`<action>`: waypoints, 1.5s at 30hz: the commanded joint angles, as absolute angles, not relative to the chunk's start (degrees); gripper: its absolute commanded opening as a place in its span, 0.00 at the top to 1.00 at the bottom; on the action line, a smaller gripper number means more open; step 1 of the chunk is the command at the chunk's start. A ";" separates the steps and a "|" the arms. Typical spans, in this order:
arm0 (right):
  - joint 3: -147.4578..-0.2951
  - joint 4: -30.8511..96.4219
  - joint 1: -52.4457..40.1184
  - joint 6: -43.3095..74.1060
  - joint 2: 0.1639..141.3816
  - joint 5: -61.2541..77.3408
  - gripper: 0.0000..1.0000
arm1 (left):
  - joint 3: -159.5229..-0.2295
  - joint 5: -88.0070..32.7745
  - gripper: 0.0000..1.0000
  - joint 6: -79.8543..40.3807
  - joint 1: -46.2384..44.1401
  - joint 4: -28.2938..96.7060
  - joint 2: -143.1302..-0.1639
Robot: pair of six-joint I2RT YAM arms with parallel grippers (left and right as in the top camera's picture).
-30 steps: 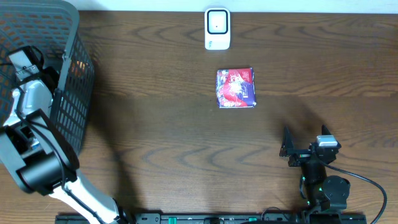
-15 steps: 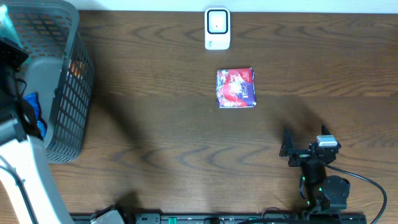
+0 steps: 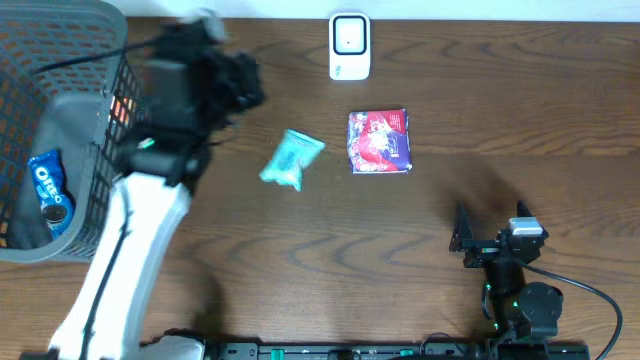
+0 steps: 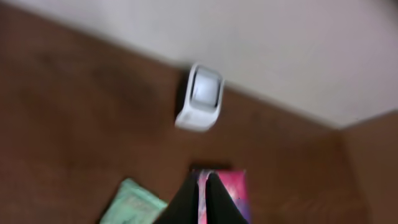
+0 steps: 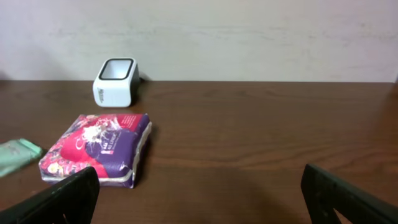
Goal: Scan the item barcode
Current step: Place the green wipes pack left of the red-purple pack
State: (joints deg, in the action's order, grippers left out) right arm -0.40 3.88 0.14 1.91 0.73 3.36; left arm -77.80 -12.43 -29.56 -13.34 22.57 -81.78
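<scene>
Overhead view of a dark wood table [image 3: 300, 250] w/ 2 robot arms, 1 scanner, 1 basket and 3 packs in all. The L arm [image 3: 130, 250] stretches from the near-left corner toward the back and is blurred. In the wrist view the L gripper [image 4: 205, 182] shows 2 black fingers [image 4: 185, 204] pressed together w/ nothing btw them: closed and empty. Just below-left of those fingers lies 1 teal packet [image 3: 292, 158], apart from them and not held. Straight past the fingertips is 1 red-purple packet [image 3: 379, 141], partly hidden by them. Further ahead stands 1 white scanner [image 3: 349, 46] near the table's back edge, window facing up. The 2 packets on the table sit near each other w/ a gap, not touching. Left of the L arm is 1 grey mesh basket [image 3: 110, 150], and inside it is 1 blue cookie pack [image 3: 48, 185]. The R arm [image 3: 520, 295] sits at the near-right. The R gripper [image 5: 200, 186] has both fingers [image 5: 62, 198] spread wide w/ only bare table btw them. Ahead-left of it lies the red-purple packet, well apart. The teal packet is further left, at the edge of that view. The scanner is beyond the red-purple packet, by the wall.
</scene>
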 commanded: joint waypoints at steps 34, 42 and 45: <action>-0.32 4.10 -0.36 1.65 0.54 3.33 0.01 | -78.13 -27.66 0.35 -23.99 -19.44 37.34 -119.04; -0.32 4.10 -0.36 1.65 0.54 3.33 0.01 | -78.15 -38.48 0.36 -33.10 -19.49 31.05 -119.04; -0.32 4.10 -0.36 1.65 0.54 3.31 0.01 | -78.41 -38.63 0.39 -31.05 -19.42 31.20 -118.65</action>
State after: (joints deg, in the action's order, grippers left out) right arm -0.40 3.88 0.14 1.91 0.73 3.36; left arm -78.11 -34.59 -30.72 -19.31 31.20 -118.15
